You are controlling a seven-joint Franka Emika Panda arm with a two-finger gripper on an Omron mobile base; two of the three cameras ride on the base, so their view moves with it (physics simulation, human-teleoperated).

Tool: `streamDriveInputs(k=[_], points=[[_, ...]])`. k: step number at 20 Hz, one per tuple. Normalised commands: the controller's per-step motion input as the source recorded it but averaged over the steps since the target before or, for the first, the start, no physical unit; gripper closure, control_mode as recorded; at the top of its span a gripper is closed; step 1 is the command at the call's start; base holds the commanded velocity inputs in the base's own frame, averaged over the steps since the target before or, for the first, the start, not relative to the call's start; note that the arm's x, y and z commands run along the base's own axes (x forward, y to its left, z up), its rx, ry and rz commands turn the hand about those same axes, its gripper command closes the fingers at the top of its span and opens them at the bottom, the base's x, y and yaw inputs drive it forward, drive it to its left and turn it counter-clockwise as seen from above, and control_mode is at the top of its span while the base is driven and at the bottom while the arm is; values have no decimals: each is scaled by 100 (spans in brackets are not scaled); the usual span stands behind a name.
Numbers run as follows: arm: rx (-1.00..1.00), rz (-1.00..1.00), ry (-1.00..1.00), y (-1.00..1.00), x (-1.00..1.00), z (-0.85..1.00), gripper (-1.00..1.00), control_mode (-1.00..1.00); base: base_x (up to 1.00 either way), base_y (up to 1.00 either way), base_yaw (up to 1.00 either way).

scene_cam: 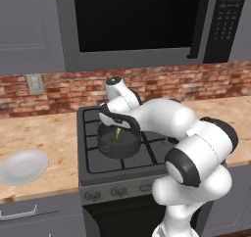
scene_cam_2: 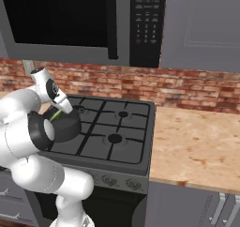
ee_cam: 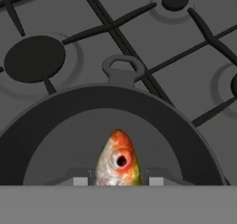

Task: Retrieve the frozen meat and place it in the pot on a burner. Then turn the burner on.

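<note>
The frozen meat point(ee_cam: 118, 160), a small fish with an orange-tinged head, hangs tail-down inside the dark grey pot point(ee_cam: 46, 121). My gripper point(ee_cam: 118, 181) holds it between the fingertips point(ee_cam: 80, 181), which sit close on either side of its body. In the left base view the fish point(scene_cam: 117, 134) stands steeply tilted in the pot point(scene_cam: 117, 148), just under the gripper point(scene_cam: 116, 128). The pot sits on the front left burner of the stove point(scene_cam: 162, 165). From the right, the green fish point(scene_cam_2: 55, 114) pokes above the pot point(scene_cam_2: 68, 127) below the gripper point(scene_cam_2: 58, 109).
Stove knobs point(scene_cam: 93, 195) line the front panel below the pot. A white plate point(scene_cam: 23, 166) lies on the wooden counter to the stove's left. A microwave point(scene_cam: 137, 20) hangs above the stove. Other burners point(scene_cam_2: 115, 138) are bare, and counter point(scene_cam_2: 197, 146) stretches to the right.
</note>
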Motion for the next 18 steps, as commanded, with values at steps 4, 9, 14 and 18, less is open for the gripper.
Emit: streamDriveInputs(k=[4,9,14,18], points=[[0,0,0,0,0,0,-100,-100,0,0,0],[0,0,0,0,0,0,-100,-100,0,0,0],[0,1,-9,0,-29,4,-100,-100,0,0,0],[0,5,-22,4,-86,12,-100,-100,0,0,0]])
